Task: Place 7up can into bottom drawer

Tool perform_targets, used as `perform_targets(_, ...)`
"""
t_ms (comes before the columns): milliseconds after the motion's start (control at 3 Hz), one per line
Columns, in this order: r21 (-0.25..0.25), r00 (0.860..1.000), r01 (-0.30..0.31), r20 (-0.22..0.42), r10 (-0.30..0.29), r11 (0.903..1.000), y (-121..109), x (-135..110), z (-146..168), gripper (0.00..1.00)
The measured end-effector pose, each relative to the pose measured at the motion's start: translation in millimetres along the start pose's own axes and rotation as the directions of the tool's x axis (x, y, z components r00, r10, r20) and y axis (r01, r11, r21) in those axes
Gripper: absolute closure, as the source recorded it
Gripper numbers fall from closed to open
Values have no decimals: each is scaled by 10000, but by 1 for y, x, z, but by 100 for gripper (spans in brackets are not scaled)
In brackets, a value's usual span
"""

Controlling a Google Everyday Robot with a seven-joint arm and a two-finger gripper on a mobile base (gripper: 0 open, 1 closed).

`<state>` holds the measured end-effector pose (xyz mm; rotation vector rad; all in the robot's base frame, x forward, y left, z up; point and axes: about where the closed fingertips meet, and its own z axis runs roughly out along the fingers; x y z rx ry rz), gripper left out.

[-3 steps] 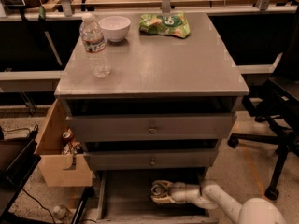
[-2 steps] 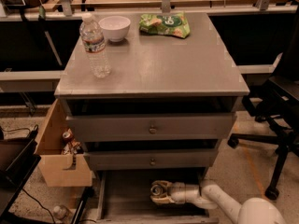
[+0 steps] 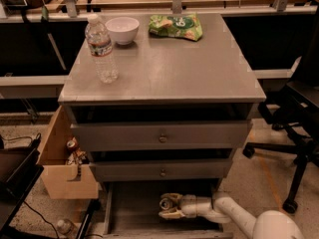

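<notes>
The bottom drawer (image 3: 132,210) of the grey cabinet is pulled open, a shallow grey tray near the floor. My gripper (image 3: 168,206) reaches into it from the right on a white arm (image 3: 234,215), low over the drawer floor. Its fingers (image 3: 172,215) sit around a small silvery round-ended thing, the 7up can (image 3: 165,203), standing upright with its top towards the camera. The fingers hide most of the can.
On the cabinet top (image 3: 169,68) stand a clear water bottle (image 3: 101,49), a white bowl (image 3: 122,30) and a green snack bag (image 3: 176,26). The two upper knobbed drawers (image 3: 162,138) stand slightly open. A wooden box (image 3: 60,171) with a reddish can (image 3: 72,144) is at the left, an office chair (image 3: 299,133) at the right.
</notes>
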<state>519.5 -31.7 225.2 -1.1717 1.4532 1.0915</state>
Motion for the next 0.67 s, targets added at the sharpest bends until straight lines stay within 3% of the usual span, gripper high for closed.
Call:
perform_targets(333,-38,10000,-13,19,13,10000,1,0,2,0)
perform_targets(667,-38,10000,-13,19,13,10000,1,0,2,0)
